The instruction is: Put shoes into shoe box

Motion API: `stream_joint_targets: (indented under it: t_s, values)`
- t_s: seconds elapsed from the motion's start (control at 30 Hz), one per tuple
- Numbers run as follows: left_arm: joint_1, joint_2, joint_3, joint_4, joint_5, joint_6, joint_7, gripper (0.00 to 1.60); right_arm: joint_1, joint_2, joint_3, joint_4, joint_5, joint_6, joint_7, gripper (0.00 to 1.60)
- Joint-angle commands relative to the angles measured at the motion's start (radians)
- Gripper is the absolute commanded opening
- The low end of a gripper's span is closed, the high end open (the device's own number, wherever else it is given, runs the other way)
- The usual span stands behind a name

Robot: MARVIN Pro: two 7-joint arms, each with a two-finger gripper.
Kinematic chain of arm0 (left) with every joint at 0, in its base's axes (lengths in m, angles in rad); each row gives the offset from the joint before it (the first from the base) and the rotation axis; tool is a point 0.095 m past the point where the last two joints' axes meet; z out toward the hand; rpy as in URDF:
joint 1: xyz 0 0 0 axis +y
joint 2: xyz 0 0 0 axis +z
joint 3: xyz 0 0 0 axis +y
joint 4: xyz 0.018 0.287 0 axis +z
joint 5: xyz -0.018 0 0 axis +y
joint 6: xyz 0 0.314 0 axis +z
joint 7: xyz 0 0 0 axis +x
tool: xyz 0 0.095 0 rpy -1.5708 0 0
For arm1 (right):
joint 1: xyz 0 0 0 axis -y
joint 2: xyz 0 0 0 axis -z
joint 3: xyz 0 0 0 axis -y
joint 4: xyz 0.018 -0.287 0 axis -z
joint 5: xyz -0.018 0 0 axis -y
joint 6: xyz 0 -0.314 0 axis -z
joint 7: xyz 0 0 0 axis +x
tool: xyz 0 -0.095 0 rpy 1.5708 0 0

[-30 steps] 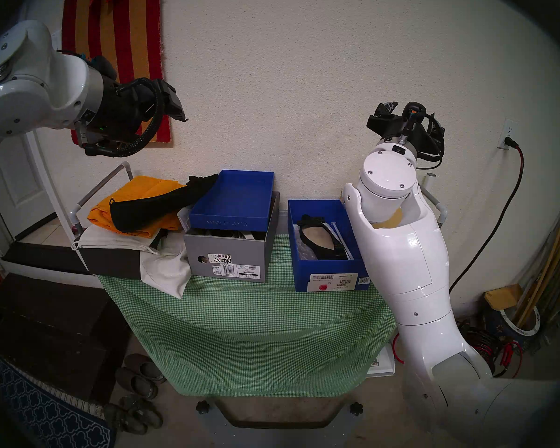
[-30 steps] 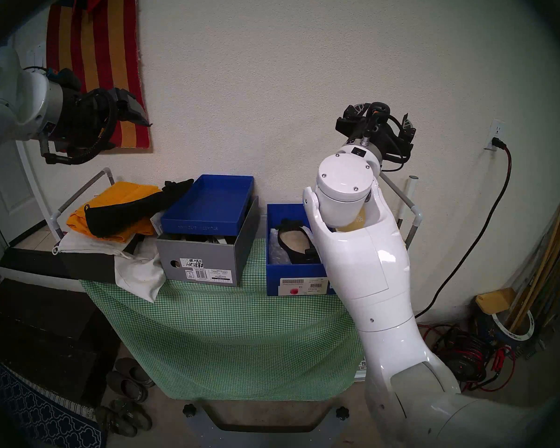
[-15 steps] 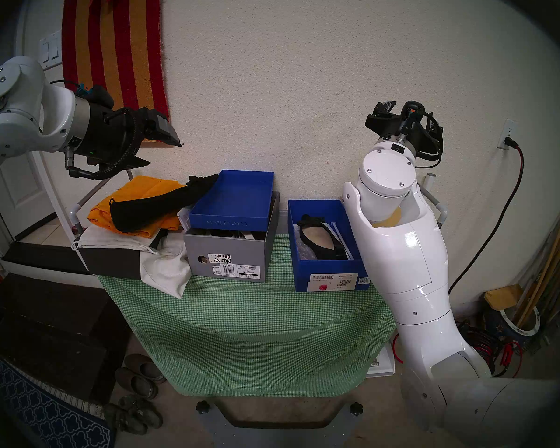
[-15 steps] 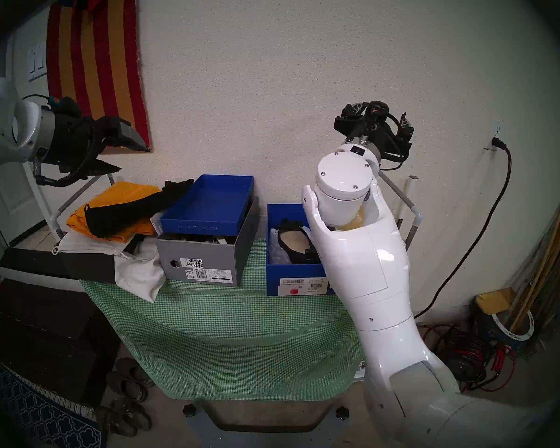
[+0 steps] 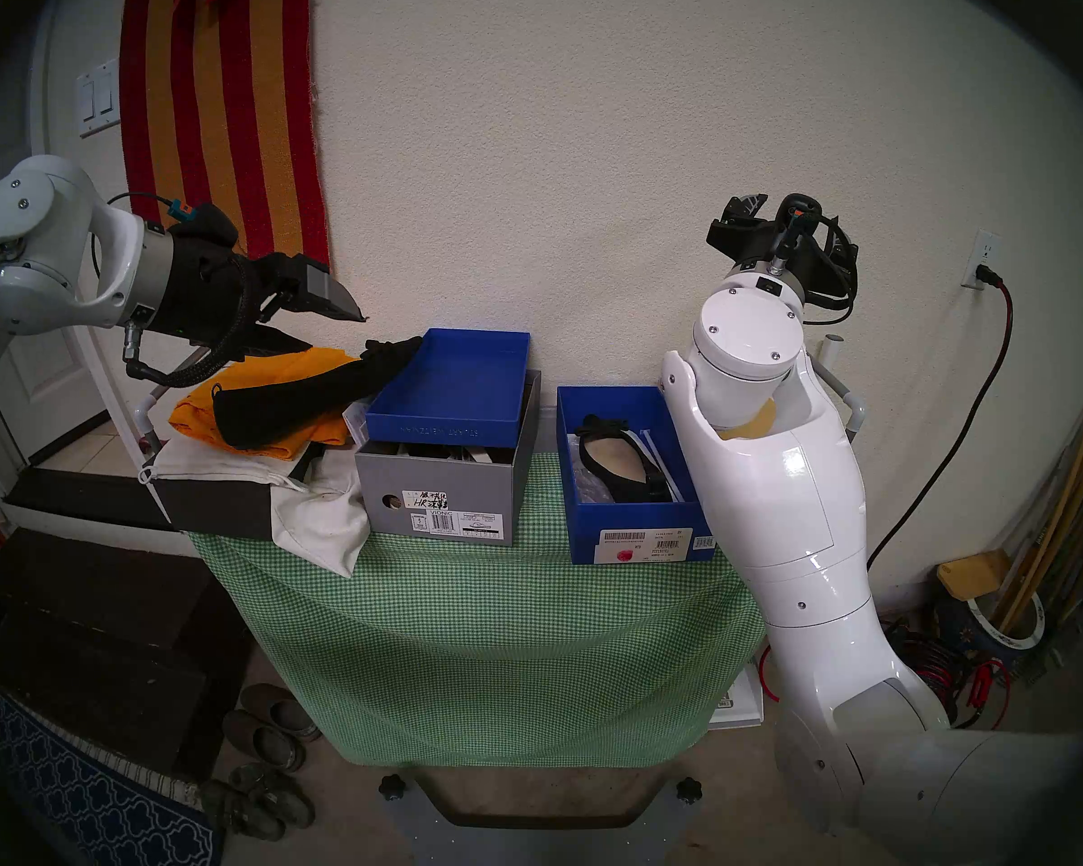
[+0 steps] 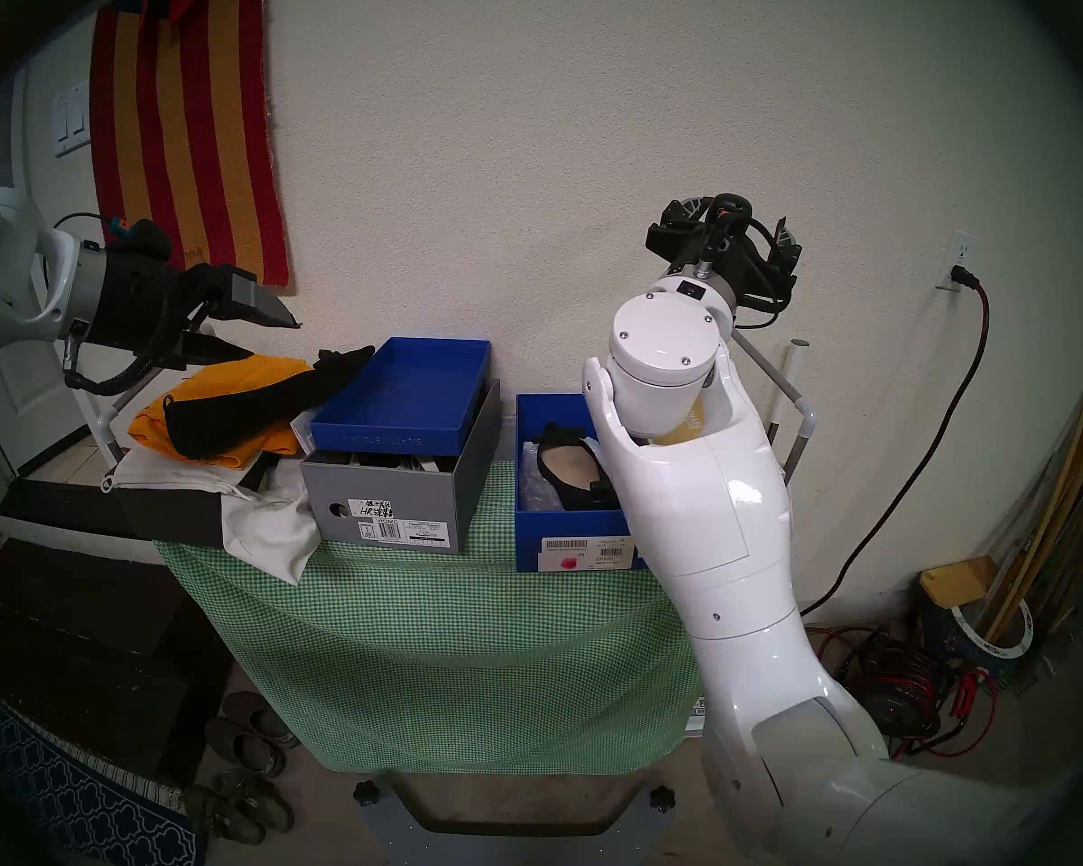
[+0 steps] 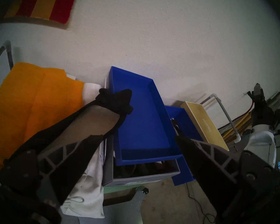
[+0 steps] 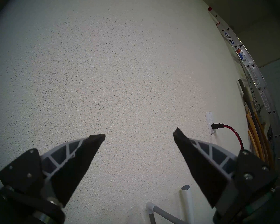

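Tabletop (image 5: 495,627) under green checked cloth. Grey box (image 5: 442,496) at centre, marked VIONIC, with a blue lid (image 5: 451,383) resting upturned on it. Shoe box (image 5: 633,524), royal blue, stands to its right; one black shoe (image 5: 614,465) lies inside, beige insole up. Second black shoe (image 5: 295,405) lies on an orange cloth (image 5: 258,380) left of the grey box, toe bow touching the lid's edge. Left gripper (image 7: 138,138) hangs just above that shoe, fingers wide, empty. Right gripper (image 8: 138,135) is raised toward the wall, fingers wide, empty.
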Motion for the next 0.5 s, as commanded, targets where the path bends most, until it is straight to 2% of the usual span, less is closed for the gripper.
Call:
stream_joint_targets:
  t_s: [0.0, 0.1, 0.2, 0.3, 0.33, 0.37, 0.47]
  values:
    - [0.115, -0.111, -0.009, 0.032, 0.065, -0.071, -0.121, 1.6, 0.0, -0.001, -0.002, 0.0, -0.001, -0.002, -0.001, 1.6]
    - [0.161, -0.151, -0.029, 0.059, 0.097, -0.09, -0.166, 1.6, 0.0, -0.001, -0.001, 0.0, -0.001, -0.002, -0.001, 1.6]
    - [0.175, -0.163, -0.036, 0.071, 0.11, -0.101, -0.186, 1.6, 0.0, -0.002, -0.001, 0.0, -0.002, -0.001, -0.001, 1.6]
    - [0.211, -0.195, -0.055, 0.089, 0.12, -0.115, -0.21, 1.6, 0.0, -0.002, -0.001, 0.0, -0.002, -0.001, -0.001, 1.6]
    - [0.24, -0.223, -0.066, 0.102, 0.118, -0.129, -0.228, 1.6, 0.0, -0.002, -0.001, 0.0, -0.002, -0.001, -0.001, 1.6]
    - [0.231, -0.213, -0.054, 0.1, 0.124, -0.131, -0.235, 1.6, 0.0, -0.002, -0.001, 0.0, -0.002, -0.001, -0.001, 1.6]
    - [0.279, -0.258, -0.072, 0.115, 0.119, -0.158, -0.261, 1.6, 0.0, -0.002, -0.001, 0.0, -0.002, -0.001, -0.001, 1.6]
